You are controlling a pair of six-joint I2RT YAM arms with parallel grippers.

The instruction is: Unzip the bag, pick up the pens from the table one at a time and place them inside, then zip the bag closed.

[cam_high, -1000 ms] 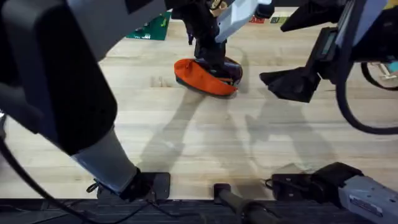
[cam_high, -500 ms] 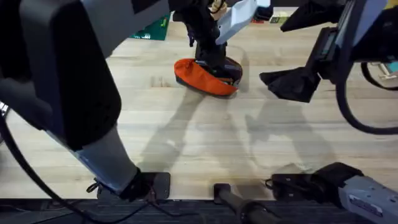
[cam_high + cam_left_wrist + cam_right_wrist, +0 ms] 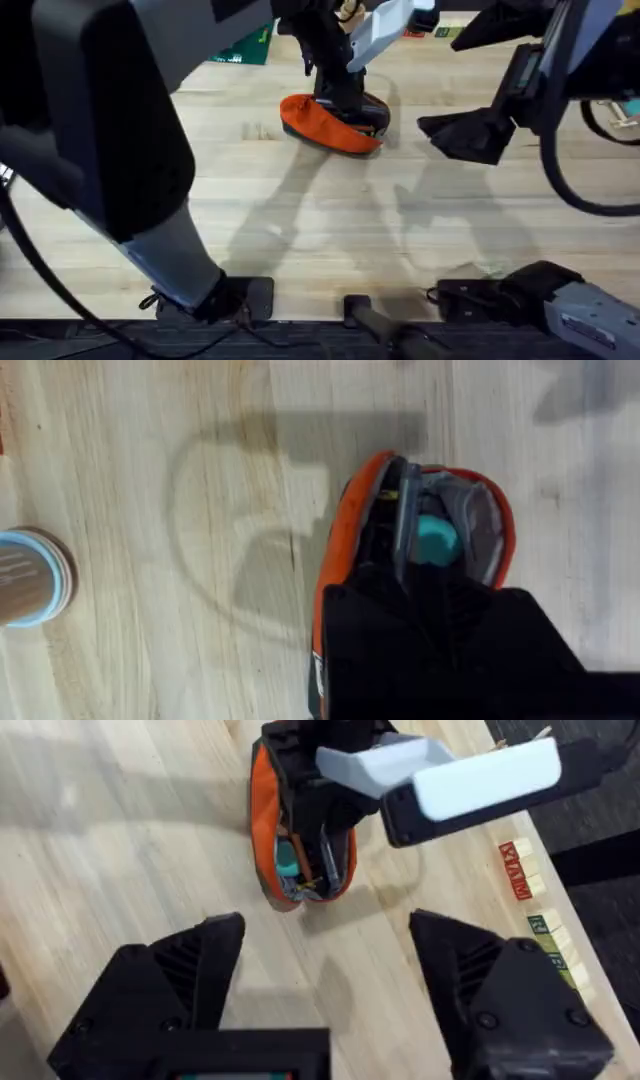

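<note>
Evidently soft and light, the orange pencil pouch point(image 3: 340, 590) is best taken by its zipper edge; left jaws are shut, right jaws point(image 3: 325, 970) gape released.

My left gripper point(image 3: 340, 95) reaches far forward, pointing down; my right gripper point(image 3: 325, 955) hovers with its fingers spread wide.

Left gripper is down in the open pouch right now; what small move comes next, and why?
Probably open the left gripper to let go in the bag. The bag is unzipped with a grey pen already inside, and the right gripper waits open beside it, so letting go comes before zipping.
</note>
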